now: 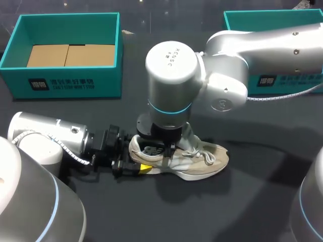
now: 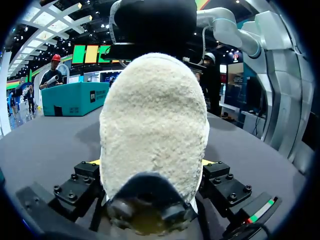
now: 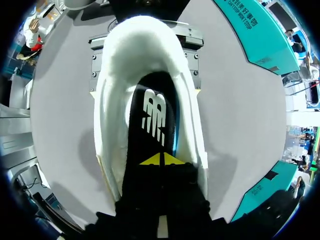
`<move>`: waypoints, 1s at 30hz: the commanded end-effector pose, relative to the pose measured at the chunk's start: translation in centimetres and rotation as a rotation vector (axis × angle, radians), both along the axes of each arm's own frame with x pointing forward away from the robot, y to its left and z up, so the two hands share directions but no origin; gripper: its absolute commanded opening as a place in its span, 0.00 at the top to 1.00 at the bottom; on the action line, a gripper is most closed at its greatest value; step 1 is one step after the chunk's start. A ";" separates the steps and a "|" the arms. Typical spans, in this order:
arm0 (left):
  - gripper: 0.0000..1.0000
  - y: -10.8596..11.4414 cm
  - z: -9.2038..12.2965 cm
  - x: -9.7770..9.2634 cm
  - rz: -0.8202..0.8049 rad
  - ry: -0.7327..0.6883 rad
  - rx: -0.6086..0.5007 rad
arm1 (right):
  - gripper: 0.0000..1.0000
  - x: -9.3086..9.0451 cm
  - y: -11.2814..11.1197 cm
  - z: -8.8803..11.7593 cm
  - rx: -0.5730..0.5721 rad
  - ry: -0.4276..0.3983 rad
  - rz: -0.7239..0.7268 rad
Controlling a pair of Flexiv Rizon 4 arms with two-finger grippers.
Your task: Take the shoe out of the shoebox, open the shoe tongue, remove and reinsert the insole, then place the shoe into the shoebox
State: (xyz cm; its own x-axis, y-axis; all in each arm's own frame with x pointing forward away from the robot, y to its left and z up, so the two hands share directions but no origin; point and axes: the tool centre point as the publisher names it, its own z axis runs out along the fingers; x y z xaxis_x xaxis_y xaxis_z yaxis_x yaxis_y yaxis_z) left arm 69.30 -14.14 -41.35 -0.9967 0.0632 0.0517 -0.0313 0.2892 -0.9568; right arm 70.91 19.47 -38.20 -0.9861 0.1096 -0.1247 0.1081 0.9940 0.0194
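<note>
Left gripper [image 1: 135,165] comes in flat, clamping the sneaker [image 1: 202,162] by the heel. Right gripper [image 3: 162,160] is straight down over the shoe's opening, tips pressed together above the insole [image 3: 152,112].

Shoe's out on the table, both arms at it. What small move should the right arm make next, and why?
Probably open the right pincer and ease it down to take hold of the insole. Its closed tips are above the insole lying flat inside the shoe, and the left pincer clamps the heel from both sides, so the shoe should stay down.

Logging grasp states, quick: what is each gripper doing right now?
Left gripper: closed on the heel of the sneaker.
Right gripper: jaws together over the sneaker's opening, above the insole; grasp unclear.
</note>
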 end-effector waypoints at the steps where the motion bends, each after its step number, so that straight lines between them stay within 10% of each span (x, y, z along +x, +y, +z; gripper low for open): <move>1: 1.00 0.1 0.0 -0.1 0.002 -0.001 0.000 | 0.96 -0.4 -1.0 0.3 0.015 -0.011 -0.007; 12: 1.00 0.1 0.0 -0.1 0.002 -0.001 0.000 | 0.63 -0.1 -1.8 -0.4 0.018 0.003 -0.038; 30: 1.00 0.1 0.0 -0.1 0.002 -0.001 0.000 | 0.59 -1.3 -2.4 -3.6 -0.003 0.128 -0.065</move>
